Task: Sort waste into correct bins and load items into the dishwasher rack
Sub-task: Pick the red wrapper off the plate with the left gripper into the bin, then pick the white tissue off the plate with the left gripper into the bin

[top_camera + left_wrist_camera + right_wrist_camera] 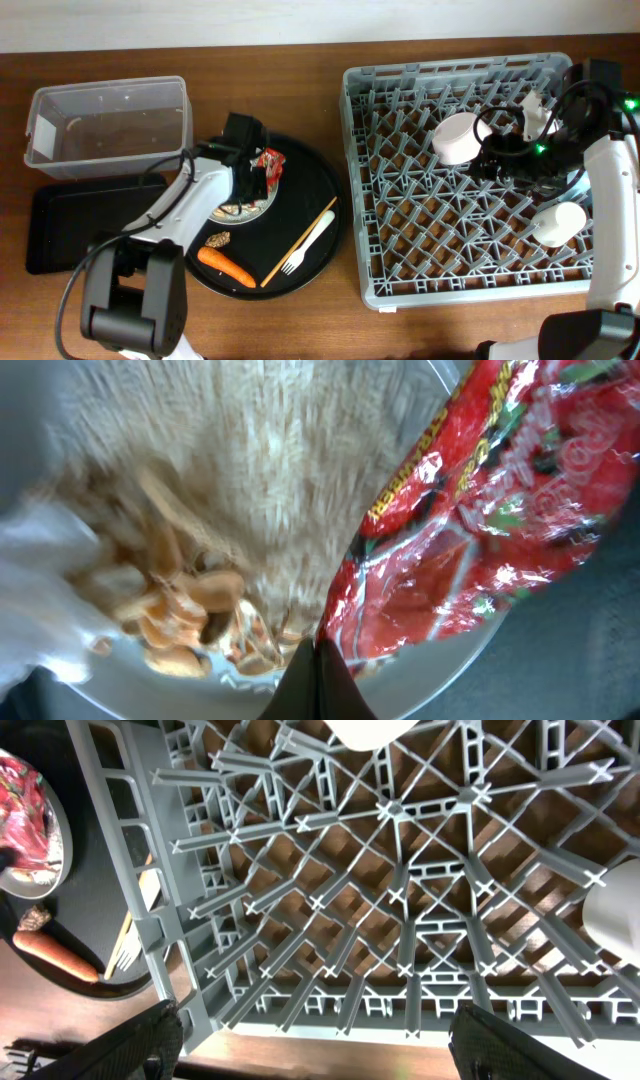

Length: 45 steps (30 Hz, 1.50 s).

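A white plate on the round black tray carries pale rice and food scraps and the red shiny wrapper. My left gripper is down on the plate, its dark fingers shut together on the wrapper's lower corner. An orange carrot, a small brown lump, a white fork and a chopstick also lie on that tray. My right gripper hangs open above the grey dishwasher rack, which holds a white bowl and a small white cup.
A clear plastic tub stands at the back left, with a shallow black tray in front of it. The round black tray lies between these bins and the rack. Another pale cup shows behind my right arm.
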{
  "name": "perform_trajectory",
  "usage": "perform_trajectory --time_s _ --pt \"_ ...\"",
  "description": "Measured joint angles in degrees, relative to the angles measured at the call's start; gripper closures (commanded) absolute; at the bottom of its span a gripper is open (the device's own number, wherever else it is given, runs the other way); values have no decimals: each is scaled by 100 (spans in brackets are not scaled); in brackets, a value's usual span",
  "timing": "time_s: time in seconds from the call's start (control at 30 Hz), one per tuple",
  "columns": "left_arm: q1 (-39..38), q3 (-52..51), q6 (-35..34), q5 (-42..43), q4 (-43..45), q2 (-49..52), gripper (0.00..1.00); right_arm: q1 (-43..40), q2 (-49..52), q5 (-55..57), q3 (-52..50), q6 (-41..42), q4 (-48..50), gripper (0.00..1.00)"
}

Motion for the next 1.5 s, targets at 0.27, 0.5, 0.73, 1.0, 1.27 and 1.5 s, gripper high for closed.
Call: perform_trajectory --time_s 0.27,0.5,0.73,1.0,1.27,1.5 --pt "1217 1349 256 7 420 -387 100 0 0 0 0 2 -7 11" --pt "2162 1353 313 -13 1486 -396 100 0 0 0 0 2 -20 12" --pt "2625 1355 334 -52 1729 249 48 0 0 0 0 2 -20 11" --pt "2610 1598 376 350 822 127 43 0 0 22 0 4 -22 11" --pt "1759 1364 376 1029 -1349 -426 41 0 0 22 0 2 -42 11" --pt "1434 323 376 444 -951 -402 41 0 0 22 0 2 -48 11"
